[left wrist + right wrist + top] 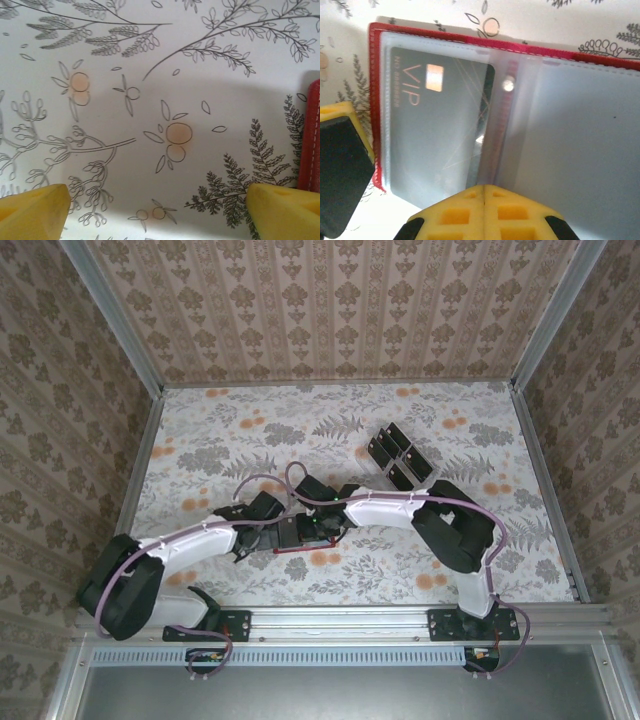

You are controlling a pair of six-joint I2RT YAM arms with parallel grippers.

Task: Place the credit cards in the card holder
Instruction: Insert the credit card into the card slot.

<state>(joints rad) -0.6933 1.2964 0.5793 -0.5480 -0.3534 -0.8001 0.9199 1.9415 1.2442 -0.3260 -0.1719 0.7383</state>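
Left arm [190, 545] at seven o'clock: white-shelled links, chunky black joints, a mauve cable [255, 478] looping along it; right arm [455, 530] at four o'clock, same white and black, its own mauve cable [503, 545] arching over; left gripper [159, 212] shows blunt yellow fingers [35, 212]; right gripper [485, 195] yellow too, square recesses moulded in, black trim.

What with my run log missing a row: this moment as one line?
left claw: open, over table | right claw: shut, at card holder | card holder: open, one card sleeved | other cards: on table
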